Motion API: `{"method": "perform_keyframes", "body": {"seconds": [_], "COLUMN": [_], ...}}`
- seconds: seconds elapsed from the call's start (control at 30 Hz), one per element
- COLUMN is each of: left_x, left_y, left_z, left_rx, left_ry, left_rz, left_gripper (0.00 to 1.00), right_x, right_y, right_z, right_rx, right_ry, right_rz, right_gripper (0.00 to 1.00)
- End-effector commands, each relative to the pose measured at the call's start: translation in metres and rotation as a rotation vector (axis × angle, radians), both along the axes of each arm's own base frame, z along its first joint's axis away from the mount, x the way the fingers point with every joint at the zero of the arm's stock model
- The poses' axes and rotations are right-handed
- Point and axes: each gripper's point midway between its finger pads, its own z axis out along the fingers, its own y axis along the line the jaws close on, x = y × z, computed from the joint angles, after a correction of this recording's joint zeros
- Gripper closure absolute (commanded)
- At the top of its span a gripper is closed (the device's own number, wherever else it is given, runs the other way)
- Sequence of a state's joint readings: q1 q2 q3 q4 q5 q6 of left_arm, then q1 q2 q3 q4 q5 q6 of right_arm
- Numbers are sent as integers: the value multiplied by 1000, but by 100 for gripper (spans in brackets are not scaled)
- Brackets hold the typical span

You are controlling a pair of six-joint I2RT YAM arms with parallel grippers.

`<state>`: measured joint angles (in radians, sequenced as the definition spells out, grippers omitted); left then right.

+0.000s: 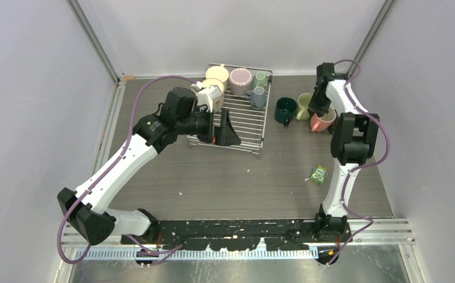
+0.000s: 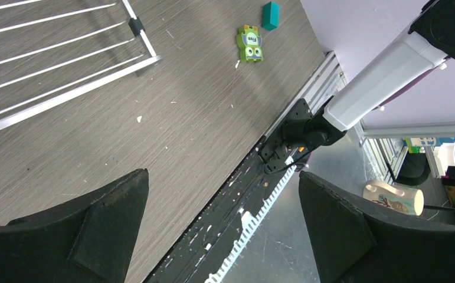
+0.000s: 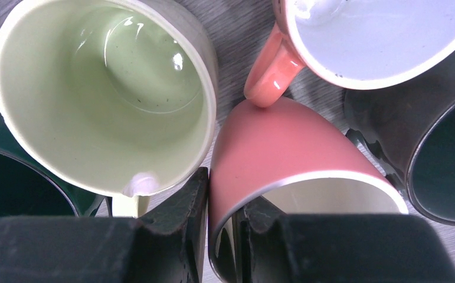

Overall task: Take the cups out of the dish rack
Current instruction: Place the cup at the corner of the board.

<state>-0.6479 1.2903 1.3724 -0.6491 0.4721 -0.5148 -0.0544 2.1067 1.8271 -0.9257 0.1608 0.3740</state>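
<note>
Several cups (image 1: 241,79) stand on the far end of the dish rack (image 1: 242,127). Right of it, other cups (image 1: 285,109) crowd the worktop (image 1: 213,177), seemingly touching. A toy block (image 1: 318,173) lies nearer, further right.

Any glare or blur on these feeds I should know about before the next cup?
Top external: even light, sharp, dish rack bars readable. Left wrist: table grain crisp, no glare. Right wrist: bright glints inside the pale green cup; the gripped salmon cup close to the lens looks slightly soft.

Cups (image 1: 241,79) crowd the dish rack's (image 1: 245,127) far end; a salmon cup (image 1: 323,122) and others (image 1: 285,109) sit beside it.
</note>
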Motion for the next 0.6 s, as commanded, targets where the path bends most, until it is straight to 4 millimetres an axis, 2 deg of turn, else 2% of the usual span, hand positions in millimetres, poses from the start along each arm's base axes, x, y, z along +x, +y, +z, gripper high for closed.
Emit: {"method": "perform_keyframes", "body": {"seconds": [0.0,0.33,0.57], "left_x": [-2,-2,4], "left_y": [-4,-4,-6], "left_z": [19,19,24], "left_rx": [-37,-39,-48], "left_ry": [-37,-35,-47], "left_rz": [-26,-22,-5], "left_gripper": [0,0,0], "right_x": [15,14,10], "right_y": [-6,-6,-5], "right_z": [23,23,47], "right_rx": [-23,-20,-37], "right_ry": [-71,-66,-87], "right_rz": [-20,-29,-39], "right_gripper": [76,70,61]}}
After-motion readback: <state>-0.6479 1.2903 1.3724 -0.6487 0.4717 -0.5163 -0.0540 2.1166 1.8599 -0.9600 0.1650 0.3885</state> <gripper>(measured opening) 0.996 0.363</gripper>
